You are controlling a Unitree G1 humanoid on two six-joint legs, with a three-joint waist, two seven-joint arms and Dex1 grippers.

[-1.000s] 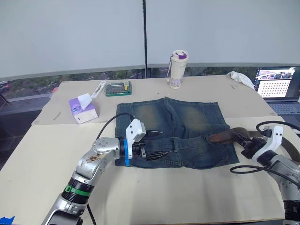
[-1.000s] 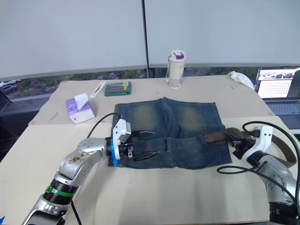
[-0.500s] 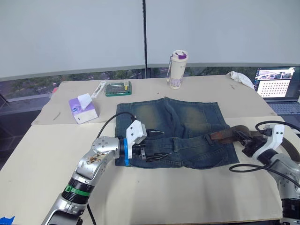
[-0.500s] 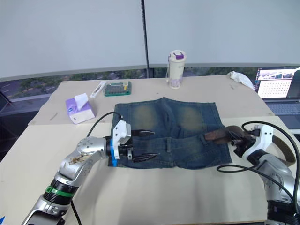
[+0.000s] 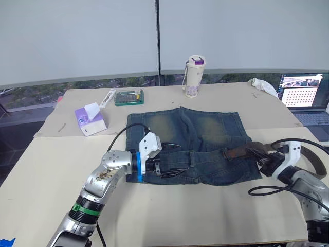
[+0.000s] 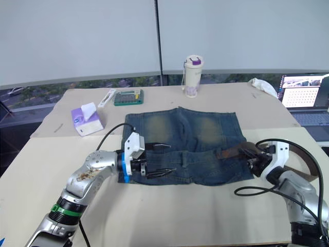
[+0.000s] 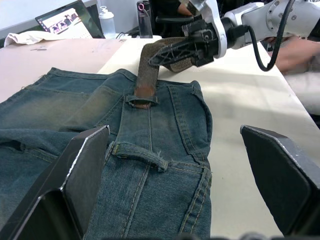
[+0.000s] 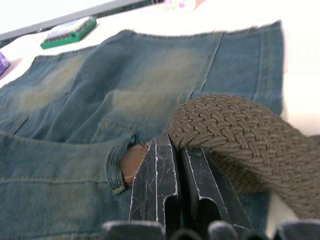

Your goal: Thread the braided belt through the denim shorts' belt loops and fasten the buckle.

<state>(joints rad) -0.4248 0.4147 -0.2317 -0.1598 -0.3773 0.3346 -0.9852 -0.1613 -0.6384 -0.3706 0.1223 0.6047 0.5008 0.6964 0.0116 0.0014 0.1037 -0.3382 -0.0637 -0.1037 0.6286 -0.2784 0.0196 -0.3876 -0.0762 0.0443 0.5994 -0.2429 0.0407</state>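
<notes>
Beige table (image 5: 46, 154) by windows — shorts (image 5: 190, 139) central, laptop (image 5: 303, 98) at two o'clock; right gripper (image 8: 175, 175) pinches belt (image 8: 235, 135), left gripper (image 5: 172, 159) spread.

**A:** What do I have on the table?

**B:** I see the denim shorts (image 5: 193, 141) lying flat, blue with faded yellowish-tan patches on both legs, waistband toward me and legs pointing away.

**A:** And the braided belt (image 5: 252, 150)?

**B:** Dark brown and woven. Its smooth brown tip (image 7: 144, 91) sits under one of the belt loops (image 7: 141, 101) at the right end of the waistband. From there I see the strap rise off the cloth in an arch (image 8: 240, 132) and trail off to the right of the shorts. Another loop (image 7: 140, 154) nearer the middle stands empty.
</notes>
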